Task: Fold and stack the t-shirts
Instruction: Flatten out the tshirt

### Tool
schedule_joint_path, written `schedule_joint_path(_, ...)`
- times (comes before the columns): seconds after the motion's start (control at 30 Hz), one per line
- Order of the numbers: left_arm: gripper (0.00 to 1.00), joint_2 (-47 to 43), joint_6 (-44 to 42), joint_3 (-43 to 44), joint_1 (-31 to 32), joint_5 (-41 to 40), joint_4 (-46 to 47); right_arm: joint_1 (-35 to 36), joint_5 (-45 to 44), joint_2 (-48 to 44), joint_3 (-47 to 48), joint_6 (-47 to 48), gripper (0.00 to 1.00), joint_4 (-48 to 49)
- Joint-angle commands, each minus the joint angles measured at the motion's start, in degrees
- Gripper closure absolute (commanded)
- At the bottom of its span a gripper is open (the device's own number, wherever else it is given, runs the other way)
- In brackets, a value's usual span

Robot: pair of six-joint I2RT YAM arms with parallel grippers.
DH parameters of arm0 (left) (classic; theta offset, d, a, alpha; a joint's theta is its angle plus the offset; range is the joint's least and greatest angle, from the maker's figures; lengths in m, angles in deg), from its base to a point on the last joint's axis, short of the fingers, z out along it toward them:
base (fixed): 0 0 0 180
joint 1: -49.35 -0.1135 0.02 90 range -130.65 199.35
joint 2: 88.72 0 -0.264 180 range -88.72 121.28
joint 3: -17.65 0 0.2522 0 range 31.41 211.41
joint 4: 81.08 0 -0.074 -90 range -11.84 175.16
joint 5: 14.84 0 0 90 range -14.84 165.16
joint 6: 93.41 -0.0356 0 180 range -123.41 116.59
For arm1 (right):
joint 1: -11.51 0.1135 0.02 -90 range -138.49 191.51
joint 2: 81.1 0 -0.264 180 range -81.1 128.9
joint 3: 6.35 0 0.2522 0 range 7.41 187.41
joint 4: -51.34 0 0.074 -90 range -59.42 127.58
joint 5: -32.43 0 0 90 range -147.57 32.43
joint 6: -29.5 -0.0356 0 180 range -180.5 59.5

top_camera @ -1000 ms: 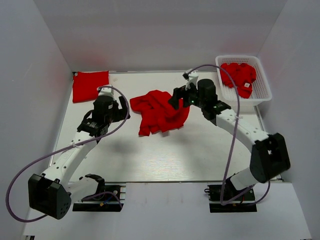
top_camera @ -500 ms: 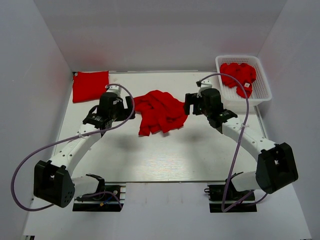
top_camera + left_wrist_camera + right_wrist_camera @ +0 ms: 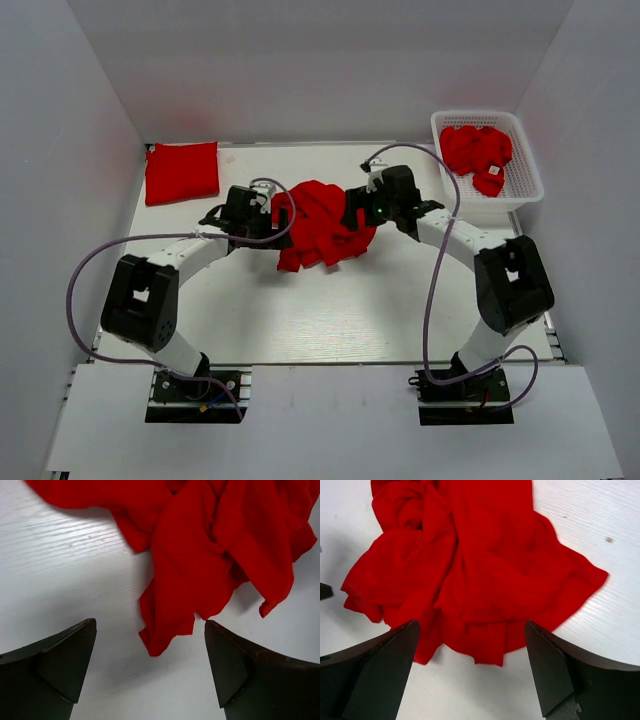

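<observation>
Your left fingers (image 3: 65, 660) and right fingers (image 3: 380, 665) are both spread wide, gripping nothing. They flank the crumpled t-shirt (image 3: 320, 225) at the middle of the desk (image 3: 330, 310), likely so each can take one side and pull it flat. A folded t-shirt (image 3: 182, 172) lies upper left, seemingly starting the stack, and more t-shirts (image 3: 477, 150) wait in the basket (image 3: 500, 208) upper right.

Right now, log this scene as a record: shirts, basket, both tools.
crumpled t-shirt: mid-table, unfolded, between the two arms
folded t-shirt: far left corner of the table
basket: far right, red t-shirts inside
left tool: open, over the crumpled t-shirt's edge
right tool: open, over its opposite side
</observation>
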Motion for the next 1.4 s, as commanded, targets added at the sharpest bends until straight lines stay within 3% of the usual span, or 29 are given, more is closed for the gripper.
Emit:
schedule_joint_path(0.0,0.02,4.45,-2.33,3.28,0.25,7.04,2.73,0.15,5.93,3.67,3.42,2.16,0.10,3.43)
schedule_joint_path(0.13,0.11,9.73,-2.33,5.04,0.25,8.99,3.35,0.24,6.28,10.43,8.95,1.73,0.10,2.11)
schedule_joint_path(0.23,0.25,11.33,-2.33,5.75,0.25,9.69,3.35,0.07,6.63,13.77,11.59,0.85,0.11,2.37)
schedule_joint_path(0.27,0.40,12.29,-2.33,6.36,0.25,9.69,3.35,0.24,6.63,14.57,12.12,0.59,0.13,2.81)
schedule_joint_path(0.33,0.54,12.82,-2.33,6.36,0.25,9.69,3.96,0.24,6.90,16.06,12.91,-0.38,0.24,4.13)
schedule_joint_path(0.4,0.72,12.82,-2.33,6.36,0.25,10.22,3.97,0.15,7.16,17.64,14.93,-0.38,0.42,3.96)
schedule_joint_path(0.47,0.84,12.30,-2.33,6.36,0.25,11.01,4.58,0.33,7.07,19.40,16.51,-0.39,0.47,3.00)
schedule_joint_path(0.5,1.00,12.30,-2.33,6.36,-0.36,11.01,4.59,0.24,7.60,19.76,17.22,-0.30,0.60,2.99)
schedule_joint_path(0.57,1.00,10.72,-2.33,6.36,-0.37,11.01,5.11,0.07,8.74,20.37,17.92,-0.47,0.84,3.60)
schedule_joint_path(0.63,1.00,9.23,-2.33,6.36,-0.37,10.22,6.25,0.07,10.58,20.03,18.01,-0.38,1.00,3.87)
schedule_joint_path(0.8,1.00,1.60,-2.33,6.36,-0.37,4.78,7.40,-0.46,9.45,15.11,13.99,0.06,1.00,9.57)
schedule_joint_path(1.0,1.00,-5.62,-1.80,6.36,-0.37,-3.66,7.40,-2.39,-1.43,3.33,7.12,1.55,1.00,18.53)
schedule_joint_path(1.1,1.00,-9.40,-1.80,6.89,-0.37,-8.58,7.40,-3.53,-6.01,-0.53,6.50,2.08,1.00,18.46)
schedule_joint_path(1.2,1.00,-13.44,-1.80,6.89,-0.37,-17.09,6.88,-4.76,-11.88,-3.44,5.71,2.60,1.00,18.11)
schedule_joint_path(1.23,1.00,-15.11,-1.80,7.59,-0.37,-24.51,6.09,-5.73,-14.09,-6.31,5.27,2.78,1.00,18.28)
schedule_joint_path(1.37,1.00,-17.75,-3.30,10.40,-0.37,-30.12,5.46,-6.79,-15.16,-11.08,4.04,5.58,1.00,19.42)
